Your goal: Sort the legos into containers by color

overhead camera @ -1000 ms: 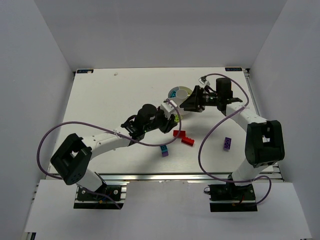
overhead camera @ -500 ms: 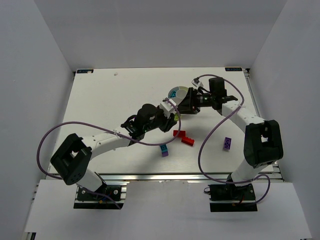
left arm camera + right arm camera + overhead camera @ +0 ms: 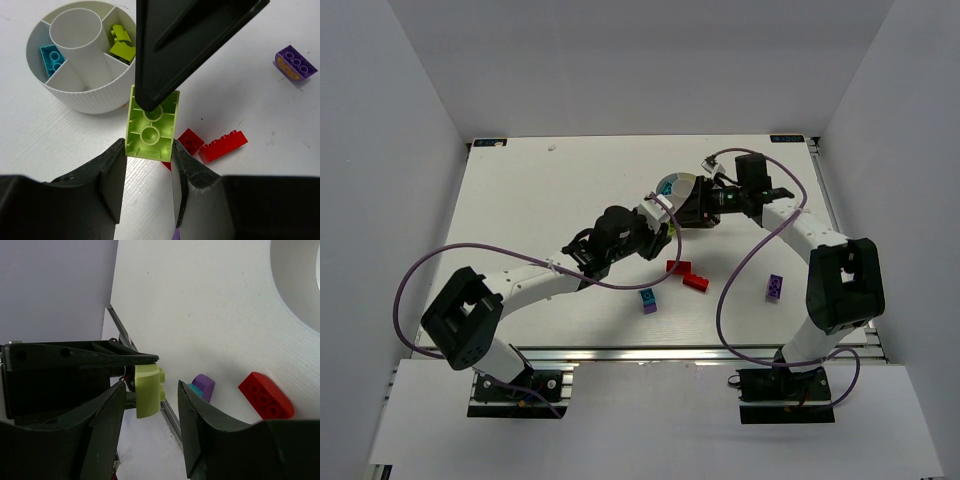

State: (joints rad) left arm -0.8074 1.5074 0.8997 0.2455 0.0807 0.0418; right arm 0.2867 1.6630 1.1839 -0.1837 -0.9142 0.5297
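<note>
My left gripper (image 3: 148, 146) is shut on a lime green lego (image 3: 151, 122), held above the table beside the round white dish (image 3: 87, 100). The right gripper (image 3: 151, 386) stands open around that same lego (image 3: 148, 390), with a gap showing on each side of it. One of its dark fingers (image 3: 190, 45) lies over the lego's top. The dish's containers hold a cyan lego (image 3: 50, 56) and lime legos (image 3: 121, 42). On the table lie two red legos (image 3: 678, 267) (image 3: 697, 282), a cyan and purple pair (image 3: 648, 300) and a purple lego (image 3: 775, 288).
Both arms meet just in front of the dish (image 3: 672, 185) near the table's middle back. Purple cables loop over each arm. A metal rail runs along the near table edge (image 3: 670, 352), and white walls enclose the other sides.
My right gripper has swung left over the dish to the lime lego in the left gripper. Its jaws have narrowed around it. The left gripper has barely moved.
</note>
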